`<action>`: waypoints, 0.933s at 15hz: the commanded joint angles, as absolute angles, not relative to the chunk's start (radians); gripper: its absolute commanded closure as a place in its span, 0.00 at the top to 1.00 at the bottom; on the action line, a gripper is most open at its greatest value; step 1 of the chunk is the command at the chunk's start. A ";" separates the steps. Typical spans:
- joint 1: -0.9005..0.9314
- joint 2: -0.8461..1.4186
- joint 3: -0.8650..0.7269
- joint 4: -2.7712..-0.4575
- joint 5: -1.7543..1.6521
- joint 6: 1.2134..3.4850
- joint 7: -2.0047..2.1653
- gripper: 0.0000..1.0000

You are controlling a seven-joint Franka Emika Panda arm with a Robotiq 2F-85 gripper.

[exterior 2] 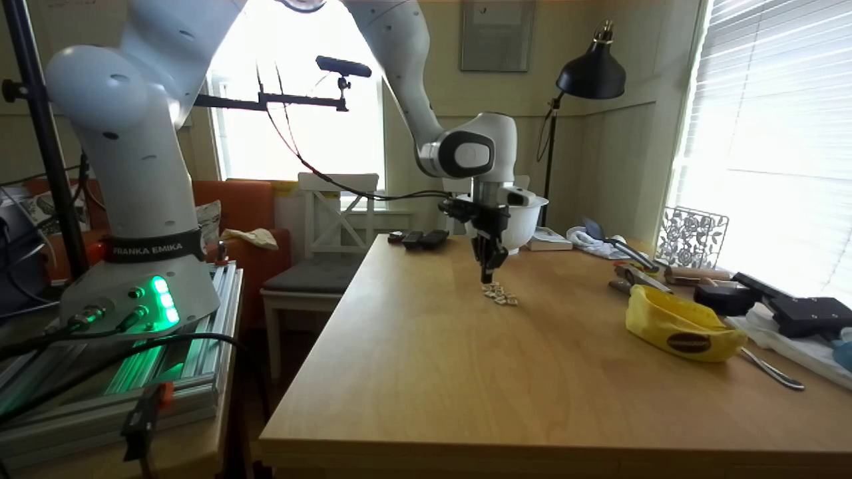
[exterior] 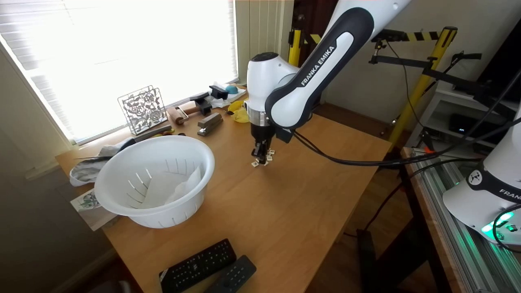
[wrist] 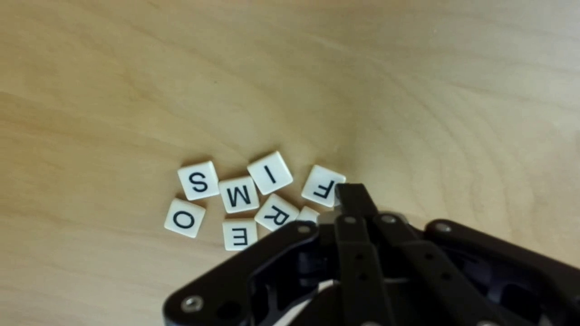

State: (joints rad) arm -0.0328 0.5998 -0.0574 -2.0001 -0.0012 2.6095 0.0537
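From the left in the wrist view, lettered tiles [wrist: 239, 194] lie face up on the wooden table [wrist: 272, 81]: the O tile [wrist: 184, 218] and S tile [wrist: 198, 180] first, then the M tile [wrist: 242, 199] with the E tile [wrist: 240, 234] on its near side, next the I tile [wrist: 270, 173] and R tile [wrist: 277, 213], and the F tile [wrist: 323, 185] toward the right. Each is squarish, its sides about equal; the group as a whole has its long axis running left to right. The E tile and F tile are turned upside down in this view, their arms pointing left, while the stroke of the I tile slants from far left to near right. Right of the R tile, a further tile [wrist: 308, 214] is mostly hidden by the black gripper [exterior 2: 488, 274], whose jaws are fully together and have hold of nothing that shows. Whether it touches a tile is hard to say from these angles.

In an exterior view, a white slotted colander [exterior: 183, 211] sits toward the left of the table, with white sheets [exterior: 159, 189] inside it. Beyond it, on the far side, stands a rose-patterned metal holder [exterior: 142, 110]; well to the right, a yellow pouch [exterior: 240, 115] lies just left of the arm [exterior: 285, 106].
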 commanded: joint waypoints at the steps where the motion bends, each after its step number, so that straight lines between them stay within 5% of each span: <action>1: -0.041 0.616 -0.054 -1.979 0.012 2.590 0.061 0.00; 14: -0.046 0.639 -0.049 -1.969 0.018 2.595 0.064 0.00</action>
State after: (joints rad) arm -0.0376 0.6118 -0.0574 -1.9985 -0.0011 2.6094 0.0642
